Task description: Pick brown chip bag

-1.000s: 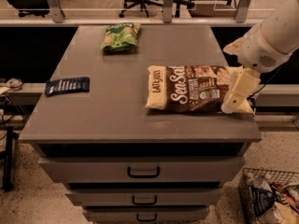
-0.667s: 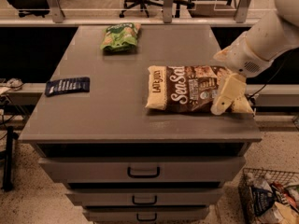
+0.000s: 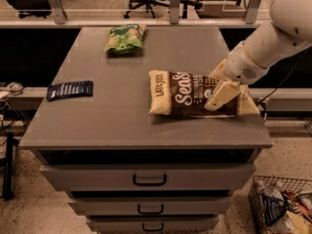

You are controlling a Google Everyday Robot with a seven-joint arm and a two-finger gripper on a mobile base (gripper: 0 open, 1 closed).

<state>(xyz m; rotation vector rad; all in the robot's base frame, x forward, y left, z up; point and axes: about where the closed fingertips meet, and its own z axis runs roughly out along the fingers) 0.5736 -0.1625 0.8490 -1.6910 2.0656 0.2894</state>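
The brown chip bag (image 3: 183, 95) lies flat on the right half of the grey cabinet top (image 3: 112, 116), dark brown in the middle with cream-yellow ends and white script lettering. My gripper (image 3: 218, 90) comes in from the upper right on a white arm (image 3: 273, 40). It sits low over the right part of the bag and covers some of it. The bag rests on the surface.
A green snack bag (image 3: 125, 38) lies at the back of the top. A flat dark-blue packet (image 3: 70, 89) lies at the left edge. Drawers (image 3: 148, 178) are below the front edge. A wire basket of items (image 3: 282, 206) stands on the floor at the lower right. Office chairs stand behind.
My gripper has moved left, from the bag's right end to over its right part. The bag has shifted slightly left.
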